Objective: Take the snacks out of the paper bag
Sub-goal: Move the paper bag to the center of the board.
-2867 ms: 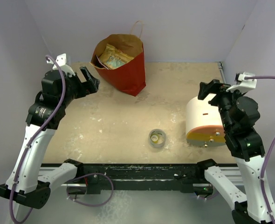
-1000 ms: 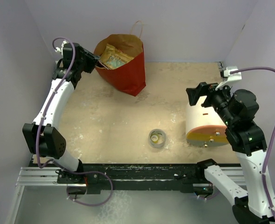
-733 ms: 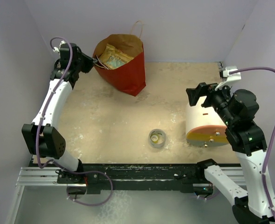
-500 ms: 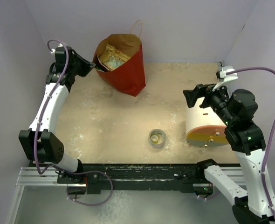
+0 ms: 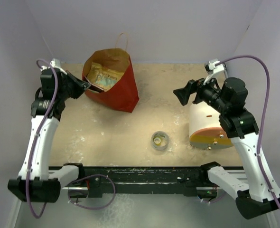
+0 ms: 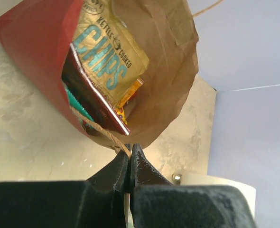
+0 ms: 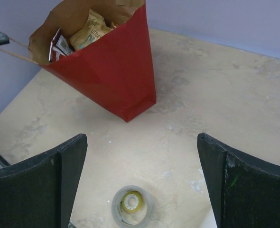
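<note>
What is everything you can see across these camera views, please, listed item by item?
paper bag: one, red outside and brown inside; far left of the table, tipped toward the left arm
snack packets: at least three showing, golden-tan with teal letters, dark with a red edge, orange; inside the bag
tape roll: one, clear-grey with a yellow core; lying flat near the middle, toward the front
cylinder: one, cream-white with an orange base; on its side at the right
table: one, beige, scuffed
left tool: black, shut on the bag's thin near handle
right tool: black, open, held above the table and facing the bag
</note>
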Controlling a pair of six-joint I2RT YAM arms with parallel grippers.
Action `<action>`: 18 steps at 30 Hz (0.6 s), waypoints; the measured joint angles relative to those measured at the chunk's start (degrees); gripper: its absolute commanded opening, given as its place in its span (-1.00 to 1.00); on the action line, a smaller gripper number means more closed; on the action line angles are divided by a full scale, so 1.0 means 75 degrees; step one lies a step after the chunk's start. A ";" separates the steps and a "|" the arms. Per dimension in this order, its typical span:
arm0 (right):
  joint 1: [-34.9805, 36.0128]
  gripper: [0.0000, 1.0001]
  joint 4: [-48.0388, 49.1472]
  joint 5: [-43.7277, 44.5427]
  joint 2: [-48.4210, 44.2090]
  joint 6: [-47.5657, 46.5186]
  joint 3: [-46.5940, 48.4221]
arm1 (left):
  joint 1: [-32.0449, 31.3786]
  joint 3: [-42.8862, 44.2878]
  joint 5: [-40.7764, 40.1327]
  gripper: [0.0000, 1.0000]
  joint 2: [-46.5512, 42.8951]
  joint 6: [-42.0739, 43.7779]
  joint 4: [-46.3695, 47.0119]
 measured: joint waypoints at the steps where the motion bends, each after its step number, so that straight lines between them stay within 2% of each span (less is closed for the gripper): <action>1: 0.0041 0.99 0.0108 -0.0099 0.0125 0.0076 0.0000 | 0.0000 -0.0178 -0.0003 -1.00 -0.0323 0.0070 -0.0122; 7: 0.0819 0.99 0.0854 -0.0300 0.0982 0.0493 0.0000 | 0.0006 -0.0880 -0.0061 -0.99 -0.1982 0.0399 -0.1157; 11: 0.1472 0.99 0.1411 -0.0283 0.1769 0.0772 0.0064 | 0.0006 -0.0930 -0.0557 -0.97 -0.2821 0.0729 -0.2136; 18: 0.2594 0.99 0.2375 0.0425 0.3570 0.1177 0.0766 | 0.0032 -0.0985 -0.1096 -0.93 -0.4170 0.0953 -0.3515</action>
